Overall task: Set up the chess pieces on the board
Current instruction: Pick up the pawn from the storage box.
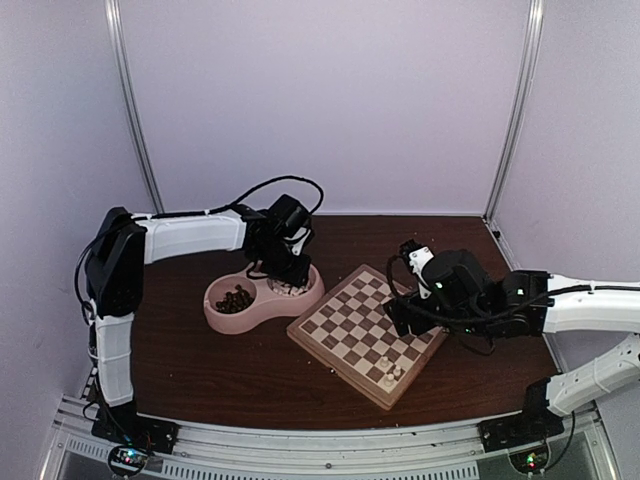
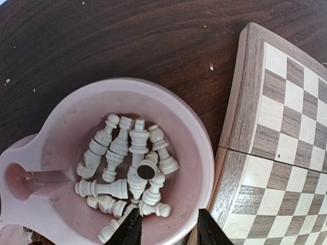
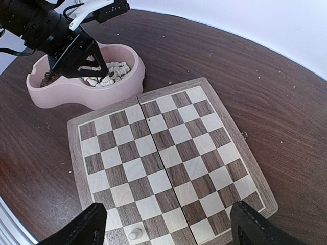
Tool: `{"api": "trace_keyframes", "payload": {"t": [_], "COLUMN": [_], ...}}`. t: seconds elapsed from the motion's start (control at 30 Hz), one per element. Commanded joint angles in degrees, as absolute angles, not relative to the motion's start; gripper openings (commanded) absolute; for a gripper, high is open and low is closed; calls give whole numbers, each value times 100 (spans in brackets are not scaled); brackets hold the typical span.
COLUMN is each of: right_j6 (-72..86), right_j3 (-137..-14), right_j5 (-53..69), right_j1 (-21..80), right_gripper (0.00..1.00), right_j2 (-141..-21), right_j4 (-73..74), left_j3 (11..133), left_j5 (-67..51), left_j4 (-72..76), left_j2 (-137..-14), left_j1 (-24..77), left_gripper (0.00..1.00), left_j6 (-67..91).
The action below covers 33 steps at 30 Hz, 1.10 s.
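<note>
Here, the left gripper [image 2: 171, 230] is hanging over the pink dish [image 2: 127, 84], above the bowl nearer the board [image 2: 286, 127]. Its two dark fingers are standing partly apart with nothing between them. One fingertip [image 2: 130, 227] is lying close against a toppled piece at the heap's near edge, though whether it is touching cannot be told.

The cream-white chess pieces [image 2: 133, 168] are lying in a loose tangle on the bowl floor, most on their sides and several crossing one another. The dark brown set [image 1: 235, 298] is filling the dish's other bowl.

The board is lying open and flat on the dark table [image 2: 127, 35], just beside the dish, with nearly every square bare. Three small white pieces are standing together near the board's front corner. The right gripper [image 3: 167, 229] is hovering above the board with its fingers spread wide and holding nothing.

The pieces are looking light, rigid and smoothly turned, so they are likely to roll or squirt out of a careless pinch. The narrow stem between collar and base is offering the surest hold, best taken on a piece lying free of its neighbours.
</note>
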<state>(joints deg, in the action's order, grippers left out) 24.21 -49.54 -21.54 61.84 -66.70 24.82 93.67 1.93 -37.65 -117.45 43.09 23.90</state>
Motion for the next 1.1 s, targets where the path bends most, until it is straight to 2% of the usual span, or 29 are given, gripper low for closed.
{"api": "trace_keyframes", "payload": {"t": [0.0, 0.73, 0.87, 0.97, 1.07], "right_j6": [2470, 2563, 2575, 2570, 2565], "right_j3": [-4887, -4720, -4702, -4711, -4724], "right_j5": [-2118, -2056, -2065, -2060, -2057], "right_j1": [6152, 6151, 6155, 6152, 6152], "right_gripper": [86, 86, 86, 85, 85], "right_j2": [-6550, -6190, -6186, -6187, -6203], "right_j4": [2533, 2687, 2689, 2694, 2696], "left_j3": [9721, 10957, 11009, 10989, 10917], "left_j5": [210, -92, -222, -344, -484], "left_j4": [-3885, -4592, -4687, -4726, -4720], "left_j2": [-12029, -13217, -13260, -13203, -13001], "left_j1": [4182, 3938, 3929, 3929, 3929], "left_gripper": [38, 37, 29, 20, 16], "left_j6": [2303, 2553, 2558, 2557, 2549]}}
